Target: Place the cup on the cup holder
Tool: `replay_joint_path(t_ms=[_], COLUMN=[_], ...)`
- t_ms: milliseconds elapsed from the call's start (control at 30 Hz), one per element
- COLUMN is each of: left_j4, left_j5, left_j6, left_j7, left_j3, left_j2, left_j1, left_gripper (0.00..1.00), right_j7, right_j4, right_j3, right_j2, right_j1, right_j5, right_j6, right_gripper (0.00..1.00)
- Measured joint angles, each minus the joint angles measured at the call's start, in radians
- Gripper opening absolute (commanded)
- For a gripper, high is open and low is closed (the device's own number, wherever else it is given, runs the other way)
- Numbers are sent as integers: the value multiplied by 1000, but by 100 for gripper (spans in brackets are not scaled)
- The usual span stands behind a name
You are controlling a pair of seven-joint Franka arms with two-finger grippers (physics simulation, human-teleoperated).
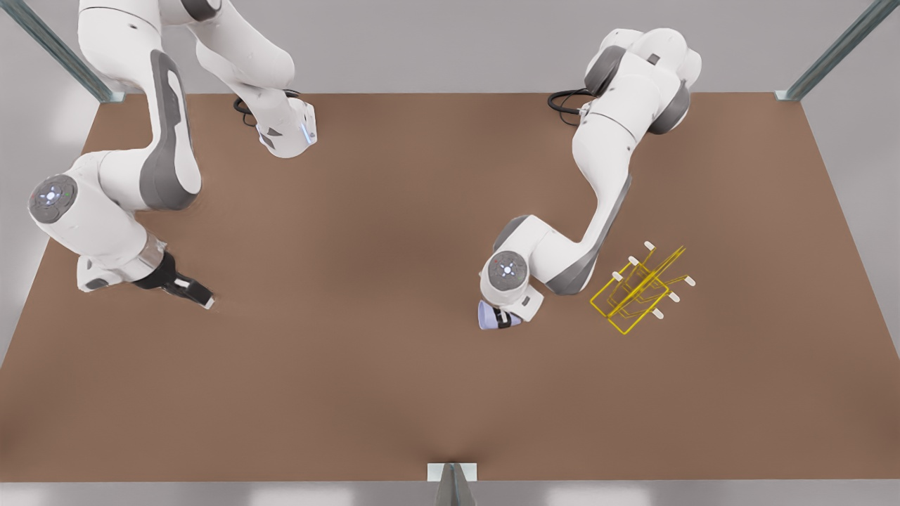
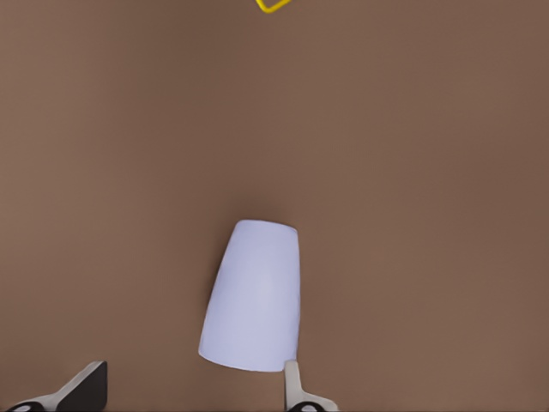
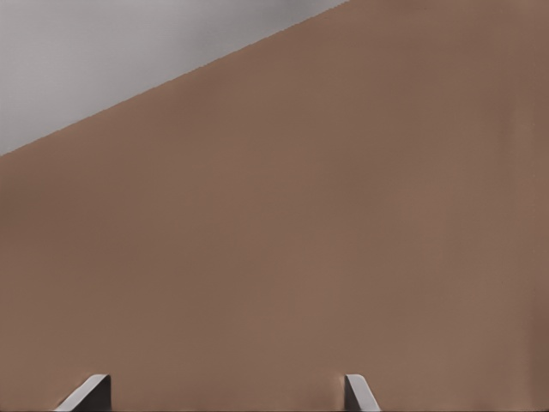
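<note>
Two white Franka arms reach over a plain brown counter [image 1: 394, 232], and the small lavender-blue tapered cup without a handle [image 1: 490, 315] serves as the landmark here. The cup lies tipped on its side on the counter, its wider mouth toward the front view's left. The left hand [image 1: 503, 318] sits right at the cup, dark fingers crossing its body in the front view. In the left wrist view the cup [image 2: 254, 298] lies between the spread fingertips [image 2: 294, 388], one tip just beside the cup's rim edge and the other well apart from it, so the left hand [image 2: 193, 390] is open wide and has hold of nothing; whether the near fingertip actually touches the cup I cannot tell.

The yellow thin-wire cup holder with white-capped prongs [image 1: 640, 289] stands on the counter to the front view's right of the cup, near it but apart, and a corner of its yellow frame [image 2: 273, 5] shows in the left wrist view beyond the cup.

The right hand [image 1: 191, 289] waits far from the cup, toward the front view's left, angled low over bare counter. In the right wrist view the right hand [image 3: 225, 393] has its fingertips [image 3: 89, 393] set wide apart with nothing between them
</note>
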Motion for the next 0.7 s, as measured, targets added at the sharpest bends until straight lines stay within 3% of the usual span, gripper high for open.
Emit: replay_joint_path(t_ms=[67, 100, 200, 367, 467, 567, 700], left_j4=[1, -1, -9, -31, -44, -32, -16], left_j5=[2, 7, 30, 65, 72, 74, 75], left_j6=[21, 29, 47, 62, 73, 85, 99], left_j7=[-1, 1, 12, 59, 105, 147, 197], left_j3=[7, 9, 11, 10, 10, 9, 11], left_j2=[17, 19, 31, 44, 50, 64, 89], left_j1=[6, 12, 21, 12, 11, 15, 25], left_gripper=[100, 100, 100, 100, 100, 100, 100], right_j7=[-58, -83, -132, -209, -248, -279, -309], right_j4=[-51, -63, -41, -27, 136, 315, 283], right_j3=[-200, -217, -159, -146, -152, -151, -144], right_j2=[-143, -193, -206, -188, -38, 88, 78], right_j1=[158, 166, 128, 241, 309, 219, 190], right_j5=[-24, -21, -15, -11, -15, -31, -66], right_j6=[-88, -125, -211, -316, -347, -362, -332], right_gripper=[100, 100, 100, 100, 100, 100, 100])
